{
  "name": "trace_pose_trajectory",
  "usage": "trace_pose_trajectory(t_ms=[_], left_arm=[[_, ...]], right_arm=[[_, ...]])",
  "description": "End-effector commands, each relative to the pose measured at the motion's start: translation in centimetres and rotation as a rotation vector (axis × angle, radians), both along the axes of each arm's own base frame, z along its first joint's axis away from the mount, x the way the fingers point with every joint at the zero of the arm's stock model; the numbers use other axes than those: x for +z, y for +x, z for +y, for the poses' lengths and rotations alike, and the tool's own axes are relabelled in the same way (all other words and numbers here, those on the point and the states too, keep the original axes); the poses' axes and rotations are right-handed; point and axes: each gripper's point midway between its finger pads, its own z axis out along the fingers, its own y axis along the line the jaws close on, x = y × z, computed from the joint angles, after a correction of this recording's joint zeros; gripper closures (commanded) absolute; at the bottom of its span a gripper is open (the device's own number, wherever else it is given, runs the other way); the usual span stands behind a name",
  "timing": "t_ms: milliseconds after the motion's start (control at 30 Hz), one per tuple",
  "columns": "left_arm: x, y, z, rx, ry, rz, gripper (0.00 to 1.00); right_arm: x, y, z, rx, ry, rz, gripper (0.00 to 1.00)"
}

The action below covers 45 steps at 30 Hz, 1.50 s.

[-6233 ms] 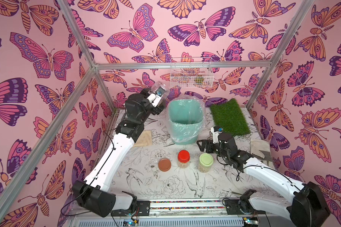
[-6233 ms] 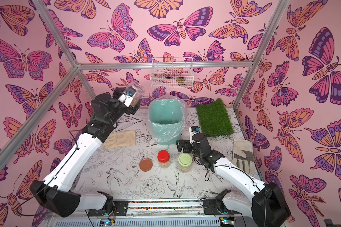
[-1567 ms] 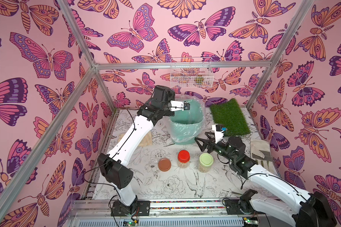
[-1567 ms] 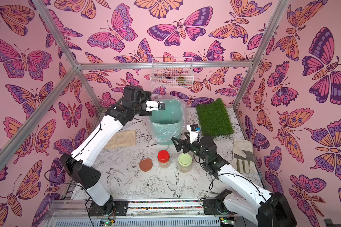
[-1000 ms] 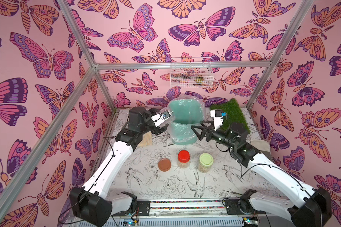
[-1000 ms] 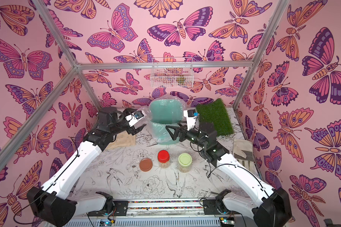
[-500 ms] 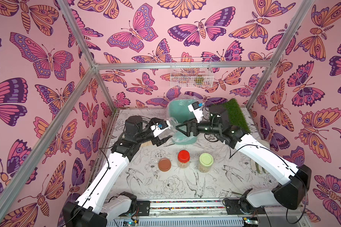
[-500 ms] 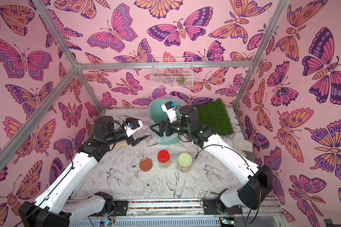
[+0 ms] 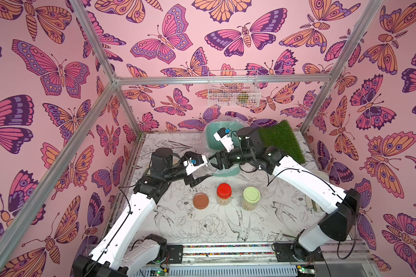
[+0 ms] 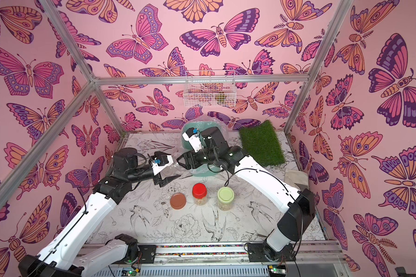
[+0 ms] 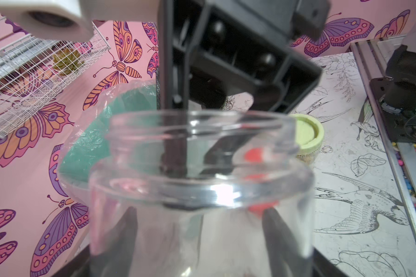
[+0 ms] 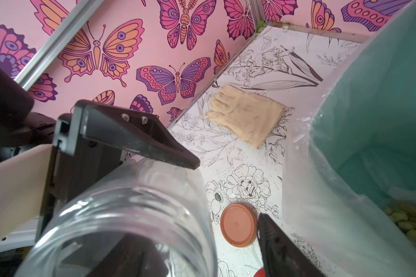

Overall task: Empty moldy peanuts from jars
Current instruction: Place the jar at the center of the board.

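- Jars are in two places: one empty jar (image 11: 202, 191), lidless and turned on its side, is held in the air in front of the bin (image 9: 210, 141), over the tabletop toward its far edge.
- The left gripper (image 9: 203, 171) is clamped across this jar's body, one jaw on each side of the clear wall.
- The right gripper (image 10: 180, 162) is set at the jar's mouth with its jaws apart. In the right wrist view a gap is seen between one jaw and the rim, so no hold is judged to be made there.
- A red-lidded jar (image 9: 223, 194) and a green-lidded jar (image 9: 251, 198) stand capped, side by side, near the tabletop's middle, with moldy peanuts (image 9: 247, 206) heaped inside. A brown lid (image 9: 200, 201) lies flat beside them.
- More peanuts are seen in the bin's liner.
- The emptied jar is judged light, stiff and smooth-walled, so it may slip. The body below the shoulder is the safer hold.
- The full jars are judged heavier, with loose contents that will shift. Their lids are best taken across the rim.
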Motion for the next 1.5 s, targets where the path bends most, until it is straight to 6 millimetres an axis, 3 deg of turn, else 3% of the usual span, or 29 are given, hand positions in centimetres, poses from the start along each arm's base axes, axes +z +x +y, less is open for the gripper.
trace_pose_trajectory(t_ms=[0, 433, 533, 667, 867, 967, 1000, 1033, 1167, 1200, 1467], left_arm=[[2.1, -0.3, -0.1, -0.010, -0.061, -0.047, 1.00], [1.0, 0.2, 0.0, 0.008, -0.044, -0.026, 0.99], [0.6, 0.3, 0.0, 0.015, -0.039, -0.021, 0.93], [0.0, 0.9, 0.3, 0.046, -0.026, -0.019, 0.78], [-1.1, 1.3, 0.7, 0.080, -0.012, 0.004, 0.52], [-1.3, 1.3, 0.9, 0.092, -0.016, 0.004, 0.43], [-1.3, 1.2, 0.9, 0.093, -0.019, 0.006, 0.34], [-1.4, 1.1, 0.9, 0.090, -0.022, 0.010, 0.03], [-1.1, 0.5, 1.1, 0.095, -0.041, 0.015, 0.00], [-1.1, 0.4, 1.2, 0.096, -0.044, 0.015, 0.00], [-2.4, -0.6, 2.6, 0.153, -0.042, 0.042, 0.00]], right_arm=[[-1.3, -1.4, 0.3, 0.043, -0.058, 0.031, 0.35], [-0.9, -1.5, 0.5, 0.047, -0.053, 0.034, 0.77], [-0.7, -1.4, 0.5, 0.045, -0.050, 0.027, 0.85], [-0.4, -1.3, 0.5, 0.044, -0.047, 0.013, 1.00], [0.5, -0.8, 0.0, 0.004, -0.048, -0.032, 1.00], [0.9, -0.3, -1.0, -0.030, -0.077, -0.067, 1.00], [0.9, 0.0, -1.3, -0.046, -0.089, -0.075, 1.00], [0.9, 0.3, -1.7, -0.063, -0.102, -0.080, 1.00], [0.6, 1.2, -2.7, -0.110, -0.125, -0.093, 1.00], [1.9, 0.8, -3.3, -0.117, -0.105, -0.119, 1.00], [2.6, 1.2, -4.9, -0.162, -0.156, -0.193, 1.00]])
